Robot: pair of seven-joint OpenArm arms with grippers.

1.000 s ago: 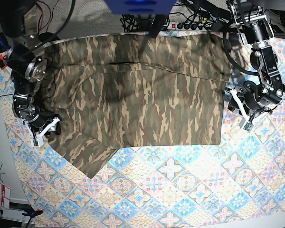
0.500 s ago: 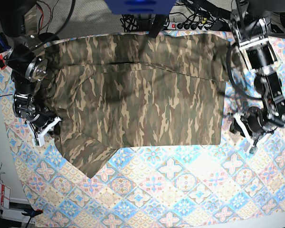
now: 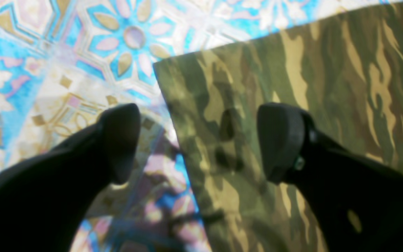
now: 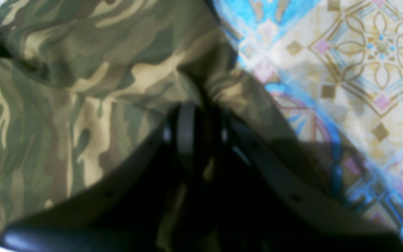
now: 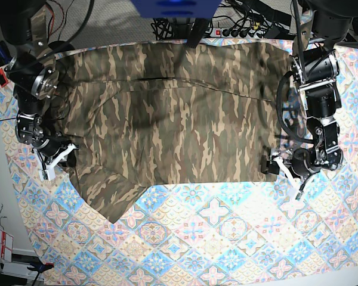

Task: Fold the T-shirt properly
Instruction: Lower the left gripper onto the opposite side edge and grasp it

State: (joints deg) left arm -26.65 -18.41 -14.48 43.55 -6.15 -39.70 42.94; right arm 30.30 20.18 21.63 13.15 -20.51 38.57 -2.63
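The camouflage T-shirt [image 5: 179, 119] lies spread flat over the far half of the table, one sleeve [image 5: 110, 193] pointing to the near left. My left gripper [image 5: 280, 171] is at the shirt's near right corner. In the left wrist view this gripper [image 3: 201, 140] is open and straddles the hem of the T-shirt [image 3: 292, 87]: one finger [image 3: 280, 140] is over the fabric, the other over the cloth. My right gripper [image 5: 58, 159] is at the shirt's left edge. In the right wrist view this gripper [image 4: 201, 119] is shut on a pinched fold of the T-shirt [image 4: 82, 87].
A blue, pink and cream patterned tablecloth [image 5: 227, 238] covers the table and shows bare along the near half. A power strip and cables [image 5: 238, 28] lie behind the far edge. The table's left edge [image 5: 6, 196] runs close to my right arm.
My left arm has come down the shirt's right side to its near right corner, and its jaws have opened wide. My right gripper has closed on the fabric at the left edge.
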